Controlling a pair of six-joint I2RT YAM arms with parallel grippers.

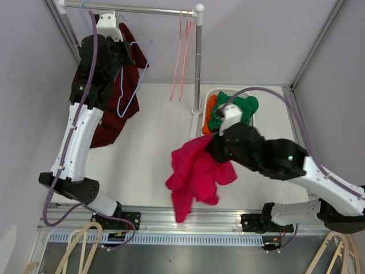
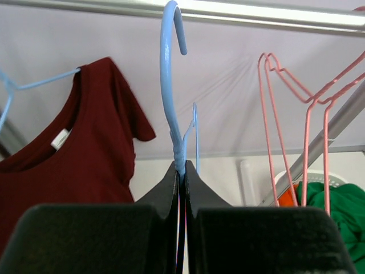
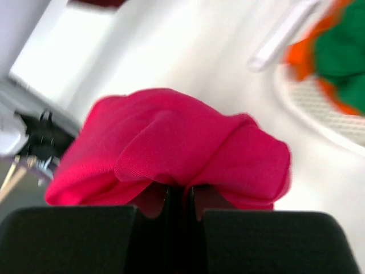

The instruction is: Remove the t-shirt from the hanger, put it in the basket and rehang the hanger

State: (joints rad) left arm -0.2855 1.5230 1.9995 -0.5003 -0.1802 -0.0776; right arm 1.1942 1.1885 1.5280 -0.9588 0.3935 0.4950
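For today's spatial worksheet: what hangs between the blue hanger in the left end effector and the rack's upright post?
Empty pink hangers on the rail, clearest in the top external view.

a dark red shirt (image 1: 111, 128) hangs from the rail (image 1: 142, 8) at my far left. two pink hangers (image 1: 182, 57) hang further right. green clothes (image 1: 242, 105) and orange clothes (image 1: 210, 111) fill the white basket (image 1: 225, 90) on the surface (image 1: 154, 148).

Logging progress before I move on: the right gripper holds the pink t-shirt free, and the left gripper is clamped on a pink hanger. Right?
Not quite: the left gripper is shut on a blue hanger, not a pink one, as the left wrist view shows. The right gripper does hold the pink t-shirt free.
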